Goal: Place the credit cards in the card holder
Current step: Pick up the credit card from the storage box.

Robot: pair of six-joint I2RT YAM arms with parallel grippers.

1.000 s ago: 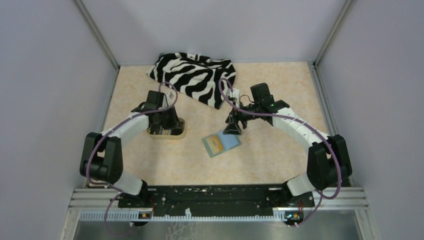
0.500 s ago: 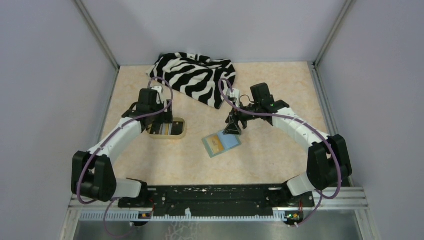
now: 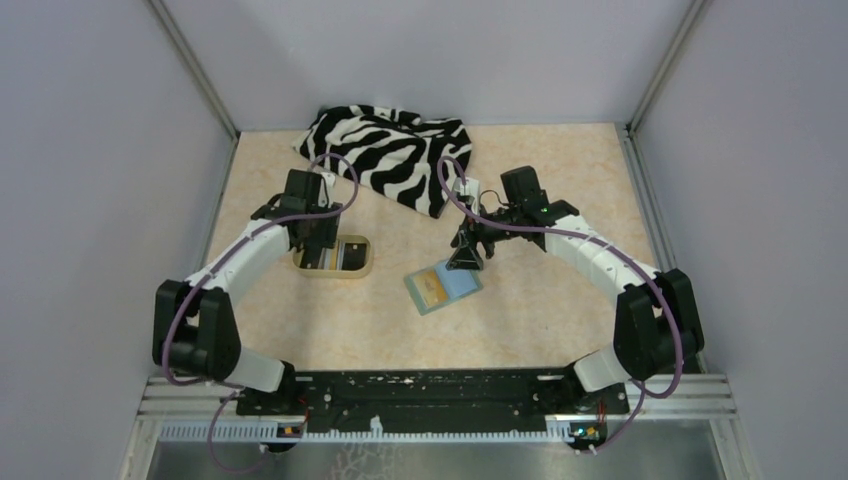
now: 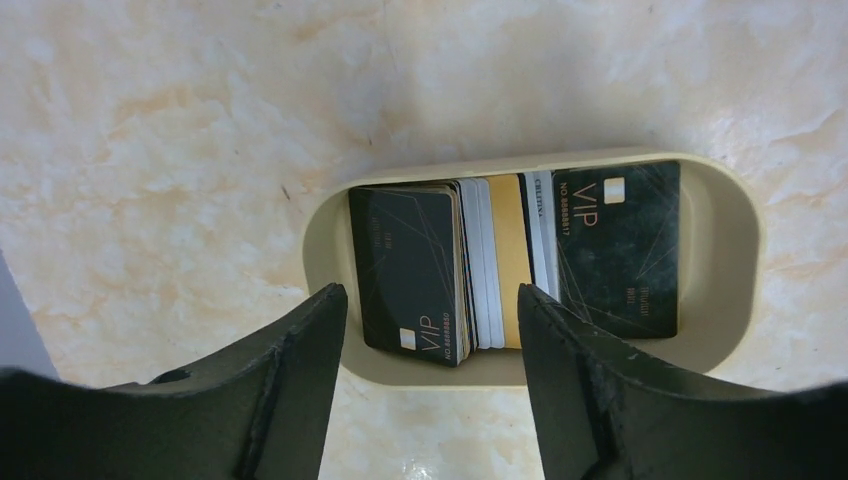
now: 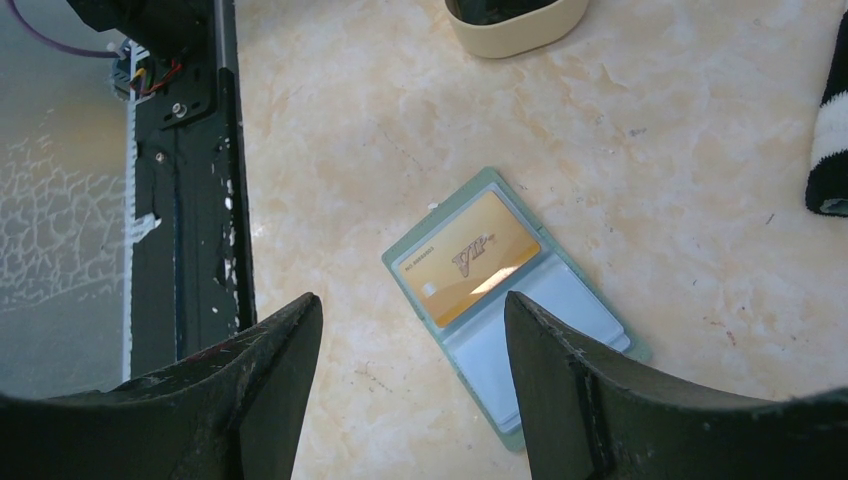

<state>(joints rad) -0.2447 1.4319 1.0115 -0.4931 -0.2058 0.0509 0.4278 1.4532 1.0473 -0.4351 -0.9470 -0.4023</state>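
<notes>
The beige marbled desk (image 3: 560, 180) carries a tan oval dish (image 4: 730, 250) on its left side. The credit cards (image 4: 478, 260) are stacked in it: a black VIP card (image 4: 405, 270) at one end, another black VIP card (image 4: 620, 250) at the other, and whitish cards and a gold-yellow one (image 4: 508, 255) on edge between them.

The left gripper (image 4: 432, 300) hangs straight over this dish. Its fingers (image 4: 300, 380) are spread wide, one on either side of the first black card, and they hold nothing.

Near the middle of the desk, well apart from the dish, the sage-green card holder (image 5: 540, 330) lies opened flat. A gold VIP card (image 5: 467, 258) sits on its left half, and the pale blue lining of the other half is bare.

The right gripper (image 5: 412, 305) is poised over the holder's far side. Its fingers (image 5: 560, 380) are also spread, with nothing between them. They do not touch the holder.

A zebra-striped cloth (image 3: 390, 150) lies crumpled at the far edge of the desk. A black rail (image 5: 185, 180) runs along the near edge.
</notes>
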